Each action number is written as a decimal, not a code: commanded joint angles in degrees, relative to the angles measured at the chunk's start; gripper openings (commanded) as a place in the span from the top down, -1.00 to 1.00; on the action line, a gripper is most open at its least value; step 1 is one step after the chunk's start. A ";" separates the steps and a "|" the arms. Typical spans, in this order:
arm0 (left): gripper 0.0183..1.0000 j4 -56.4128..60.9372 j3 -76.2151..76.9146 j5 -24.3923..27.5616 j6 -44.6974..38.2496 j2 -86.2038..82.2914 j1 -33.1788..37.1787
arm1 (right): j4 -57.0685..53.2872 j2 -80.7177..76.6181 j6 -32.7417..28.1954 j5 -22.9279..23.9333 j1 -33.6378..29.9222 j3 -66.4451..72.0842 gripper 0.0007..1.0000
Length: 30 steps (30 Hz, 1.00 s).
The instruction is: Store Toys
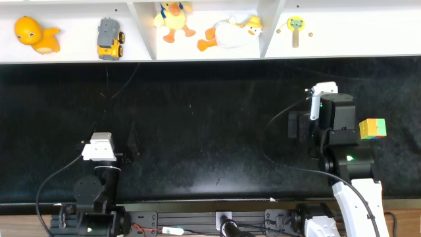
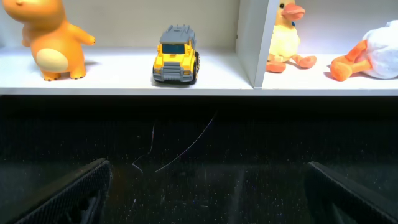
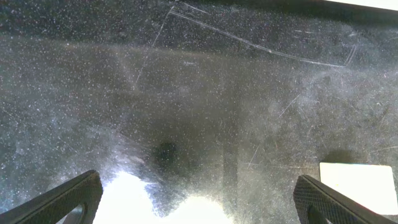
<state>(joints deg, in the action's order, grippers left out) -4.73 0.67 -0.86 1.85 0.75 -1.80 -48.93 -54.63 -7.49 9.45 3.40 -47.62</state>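
Observation:
Several toys stand in a white shelf (image 1: 210, 58) along the table's far edge: an orange figure (image 1: 36, 34) (image 2: 53, 37), a yellow and grey truck (image 1: 110, 38) (image 2: 176, 55), a yellow plush duck (image 1: 174, 20) (image 2: 286, 37), a white plush duck (image 1: 230, 33) (image 2: 370, 53) and a small wooden toy (image 1: 296, 29). A multicoloured cube (image 1: 371, 128) lies on the black table just right of the right arm (image 1: 335, 125). My left gripper (image 2: 205, 193) is open, low over the table, facing the truck. My right gripper (image 3: 199, 199) is open above bare table, pointing down.
White dividers (image 1: 145, 26) split the shelf into compartments. The black tabletop (image 1: 197, 131) is scratched. A pale face of the cube shows on the table near the right gripper. Cables and arm bases (image 1: 217, 224) run along the near edge.

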 commanded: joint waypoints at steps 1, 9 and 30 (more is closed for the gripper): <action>-0.99 -0.07 -0.22 0.33 1.25 -0.59 -0.15 | 0.22 1.53 0.20 0.63 -0.09 -0.04 -0.99; -0.99 -0.07 -0.22 0.33 1.25 -0.59 -0.15 | -0.81 3.30 -0.57 -3.91 -0.50 -0.02 -0.99; -0.99 -0.07 -0.22 0.33 1.25 -0.59 -0.15 | 6.47 -13.09 -29.62 -19.12 -40.79 0.00 -1.00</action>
<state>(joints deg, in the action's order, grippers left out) -4.73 0.67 -0.89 1.83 0.75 -1.80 -43.53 -65.52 -31.11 -6.02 -34.92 -47.59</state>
